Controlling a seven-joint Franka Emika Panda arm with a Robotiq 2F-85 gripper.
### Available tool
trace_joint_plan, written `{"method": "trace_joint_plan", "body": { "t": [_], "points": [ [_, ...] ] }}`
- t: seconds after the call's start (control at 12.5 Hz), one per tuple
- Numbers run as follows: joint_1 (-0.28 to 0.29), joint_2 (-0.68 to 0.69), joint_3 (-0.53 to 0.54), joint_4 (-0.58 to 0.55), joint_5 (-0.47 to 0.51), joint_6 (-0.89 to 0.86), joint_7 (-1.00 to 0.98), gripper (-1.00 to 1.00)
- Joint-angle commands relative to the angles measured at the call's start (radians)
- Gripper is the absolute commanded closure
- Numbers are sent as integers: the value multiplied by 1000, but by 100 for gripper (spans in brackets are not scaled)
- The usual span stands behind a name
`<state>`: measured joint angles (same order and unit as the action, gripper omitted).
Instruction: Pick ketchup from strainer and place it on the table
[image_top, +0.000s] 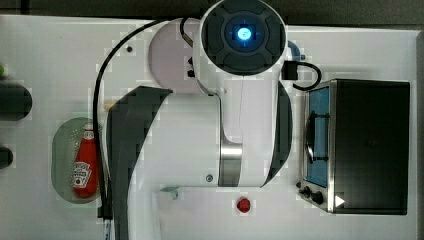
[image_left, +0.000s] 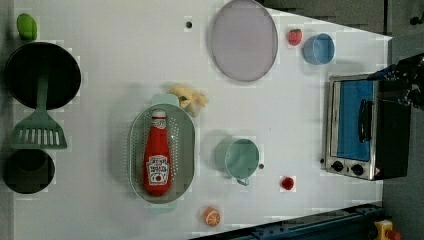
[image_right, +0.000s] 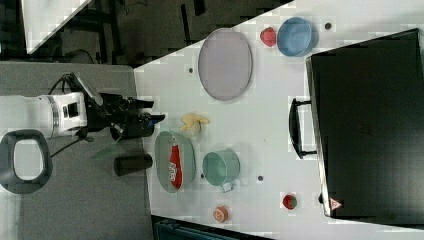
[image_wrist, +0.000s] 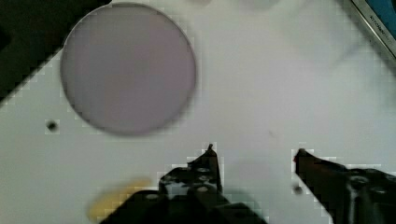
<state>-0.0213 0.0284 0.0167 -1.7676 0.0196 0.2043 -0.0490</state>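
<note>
Left view shows the ketchup (image_left: 158, 159) lying lengthwise inside the strainer (image_left: 135, 150), cap toward the banana (image_left: 190, 98) just beside the strainer's rim. A green cup (image_left: 241, 158) stands near the strainer on the left view's right, on the table (image_left: 110, 60). Further off sit a grey plate (image_left: 243, 40), a blue cup (image_left: 318, 49) and a toaster oven (image_left: 365, 131). Wrist view shows the gripper (image_wrist: 254, 151) with fingers spread wide and nothing between them, hanging over bare table near the plate (image_wrist: 127, 67), well apart from the bottle.
</note>
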Motion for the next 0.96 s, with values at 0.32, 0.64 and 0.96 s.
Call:
{"method": "trace_joint_plan", "body": {
  "t": [0.32,0.64,0.96],
  "points": [
    [-97,-253,79,-71,15,-199,70,-100],
    [-67,-209,208,-71,15,-121,70,-100],
    [-48,-147,379,-72,14,-103,72,-100]
  ]
}}
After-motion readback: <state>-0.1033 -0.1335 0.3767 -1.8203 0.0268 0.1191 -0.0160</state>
